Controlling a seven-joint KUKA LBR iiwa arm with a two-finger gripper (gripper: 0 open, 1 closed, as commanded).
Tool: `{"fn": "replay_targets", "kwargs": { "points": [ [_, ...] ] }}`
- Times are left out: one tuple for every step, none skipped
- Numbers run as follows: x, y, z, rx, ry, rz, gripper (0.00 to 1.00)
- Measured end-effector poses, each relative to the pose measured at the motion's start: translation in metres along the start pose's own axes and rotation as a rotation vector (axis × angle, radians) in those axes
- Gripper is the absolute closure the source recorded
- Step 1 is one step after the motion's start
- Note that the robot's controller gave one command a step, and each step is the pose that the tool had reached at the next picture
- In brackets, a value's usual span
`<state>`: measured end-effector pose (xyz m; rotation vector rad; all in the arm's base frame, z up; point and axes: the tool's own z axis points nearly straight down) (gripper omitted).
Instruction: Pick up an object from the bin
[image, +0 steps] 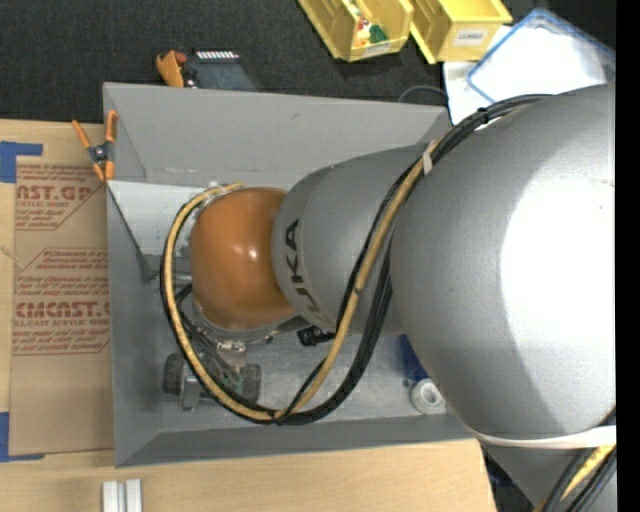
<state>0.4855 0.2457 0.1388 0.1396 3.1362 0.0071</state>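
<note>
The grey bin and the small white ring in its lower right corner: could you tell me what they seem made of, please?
The grey bin looks like sheet metal with a matt finish: flat folded walls, crisp seams, dull sheen. The small white ring seems smooth plastic or a tape roll; too small to be sure.

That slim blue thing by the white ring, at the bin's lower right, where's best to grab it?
Probably the blue body, pinched across its narrow width from straight above: it looks slim and lying flat on the bin floor. The arm hides its upper part.
</note>
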Motion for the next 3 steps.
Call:
{"fn": "replay_targets", "kwargs": {
  "points": [
    [-0.001, 0.001, -0.016, -0.001, -0.001, 0.0, 1.0],
    [0.0, 0.0, -0.032, -0.001, 0.0, 0.0, 1.0],
    [0.0, 0.001, -0.048, -0.001, 0.0, 0.0, 1.0]
  ]
}}
